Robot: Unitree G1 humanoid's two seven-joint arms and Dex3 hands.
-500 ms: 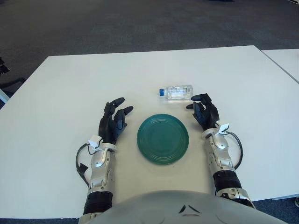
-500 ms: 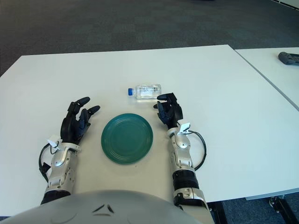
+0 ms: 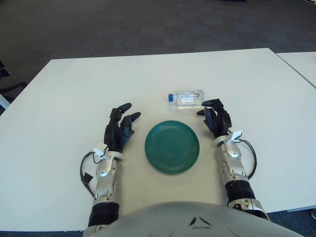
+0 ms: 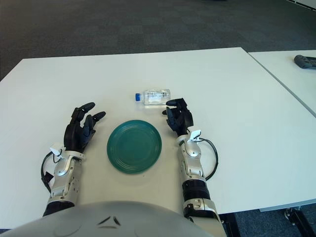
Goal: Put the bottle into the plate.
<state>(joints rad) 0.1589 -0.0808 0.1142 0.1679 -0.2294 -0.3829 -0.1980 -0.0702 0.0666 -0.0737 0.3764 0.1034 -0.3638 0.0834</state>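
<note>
Almost nothing has moved since half a second ago: your right hand [image 3: 216, 117] is still open and empty just beside the bottle [image 3: 186, 97], which lies on its side on the tabletop [image 3: 74, 94] beyond the green plate [image 3: 172, 147]. You have nothing done yet; grasping and placing are left, and your left hand [image 3: 118, 129] waits open left of the plate. Only the right eye view shows a dark object [image 4: 306, 61] on the neighbouring table.

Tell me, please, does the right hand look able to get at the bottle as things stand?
Probably yes. The right hand is open just short of the bottle, which lies on its side beyond the plate, with nothing between them. The left hand shows left of the plate.
</note>
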